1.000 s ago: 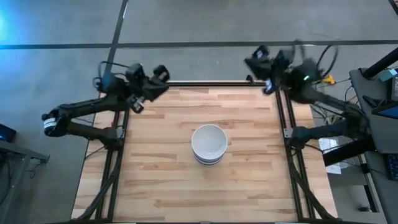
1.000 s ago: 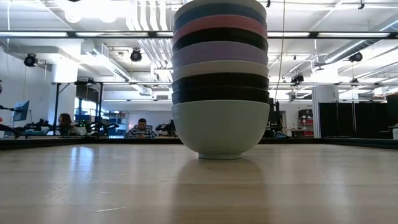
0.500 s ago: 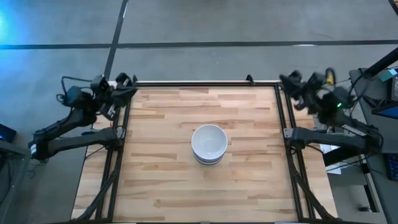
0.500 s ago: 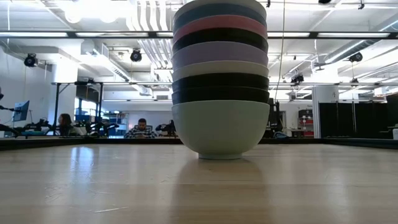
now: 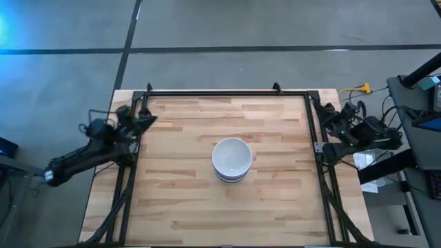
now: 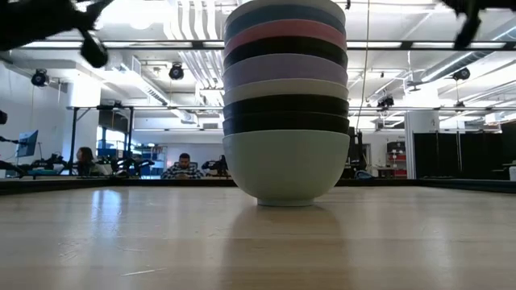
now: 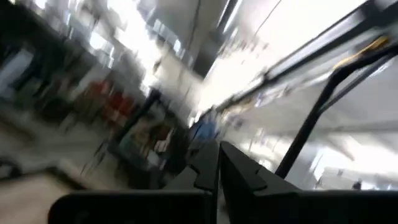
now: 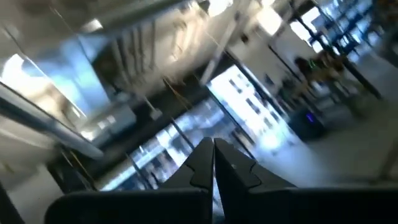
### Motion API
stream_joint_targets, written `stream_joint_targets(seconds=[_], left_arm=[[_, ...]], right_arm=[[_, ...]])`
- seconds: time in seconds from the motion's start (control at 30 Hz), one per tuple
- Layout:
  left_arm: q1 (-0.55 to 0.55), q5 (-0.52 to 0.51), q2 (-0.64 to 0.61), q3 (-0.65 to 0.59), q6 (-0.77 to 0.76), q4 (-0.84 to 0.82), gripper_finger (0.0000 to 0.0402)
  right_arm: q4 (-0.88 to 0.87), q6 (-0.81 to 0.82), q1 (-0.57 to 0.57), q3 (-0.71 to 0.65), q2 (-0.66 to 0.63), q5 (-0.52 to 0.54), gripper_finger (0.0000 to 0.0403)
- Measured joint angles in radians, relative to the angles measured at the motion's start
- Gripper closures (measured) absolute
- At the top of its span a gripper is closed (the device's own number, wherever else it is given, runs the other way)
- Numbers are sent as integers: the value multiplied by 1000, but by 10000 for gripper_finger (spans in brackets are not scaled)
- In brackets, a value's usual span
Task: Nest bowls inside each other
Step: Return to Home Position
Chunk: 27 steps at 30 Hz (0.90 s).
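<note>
The bowls stand as one nested stack [image 5: 231,159] in the middle of the table. In the low view the stack [image 6: 285,105] rests on the base of a pale bowl [image 6: 285,165]; the rims above it are black, black, white, lavender [image 6: 285,68], black, pink [image 6: 285,31] and blue, with a white bowl on top. My left gripper [image 5: 142,118] is at the table's left edge, shut. My right gripper [image 5: 326,114] is at the right edge, also shut. In each wrist view the two fingers meet, left gripper [image 7: 218,163] and right gripper [image 8: 212,163]. Neither is near the stack.
A black frame rail [image 5: 220,91] runs along the far edge and down both sides of the wooden table [image 5: 179,207]. Beyond the far edge, people sit at desks [image 6: 184,167]. Cables and gear lie off the table's right side [image 5: 413,117].
Both arms have drawn back from over the table's far corners. The left gripper went left and toward the near edge, the right gripper right and toward the near edge. Both now are high up beside the side rails. The stack of bowls has not moved.
</note>
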Motion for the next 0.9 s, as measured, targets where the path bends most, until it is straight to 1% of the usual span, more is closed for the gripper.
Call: stream_joint_targets(seconds=[0.03,0.1,0.13,0.17,0.2,0.23,0.3,0.33,0.37,0.4,0.43,0.47,0.53,0.6,0.63,0.7,0.73,0.8,0.9], left_arm=[[0,-20,-48,-27,-4,-3,402],[0,-73,-115,-66,3,31,402],[5,-84,-105,-94,6,34,402],[3,-73,-84,-123,2,12,402],[4,-55,-55,-128,-20,29,402],[7,-17,-28,-132,-51,65,402],[9,67,20,-177,-136,53,402],[9,114,47,-189,-169,57,402],[8,146,70,-190,-183,73,402],[8,164,88,-190,-184,46,402],[9,177,108,-190,-175,59,402],[9,185,126,-190,-168,91,402],[9,189,142,-190,-165,134,402],[9,189,162,-191,-163,180,402],[9,195,167,-191,-163,194,402],[9,209,165,-191,-160,224,402],[9,223,163,-191,-163,222,402],[8,254,151,-191,-170,202,402],[4,261,118,-192,-188,205,402]], right_arm=[[-105,28,8,-2,-56,16,394],[-312,133,7,19,-76,21,394],[-434,198,5,41,-73,-12,394],[-537,271,2,61,-63,-86,394],[-551,323,-1,70,-40,-148,394],[-530,356,-1,73,-13,-190,394],[-480,388,-2,42,-7,-286,394],[-373,374,-2,19,5,-326,394],[-235,338,-4,-4,13,-342,394],[-129,302,-8,-33,8,-352,394],[-47,275,-12,-65,-2,-354,394],[15,257,-18,-97,-5,-355,394],[80,256,-39,-178,-35,-349,394],[150,317,-70,-268,-67,-351,394],[174,361,-89,-320,-78,-351,394],[31,431,-122,-328,-71,-353,394],[-2,445,-135,-328,-70,-361,394],[15,445,-159,-328,-74,-358,394],[35,394,-173,-331,-76,-350,394]])
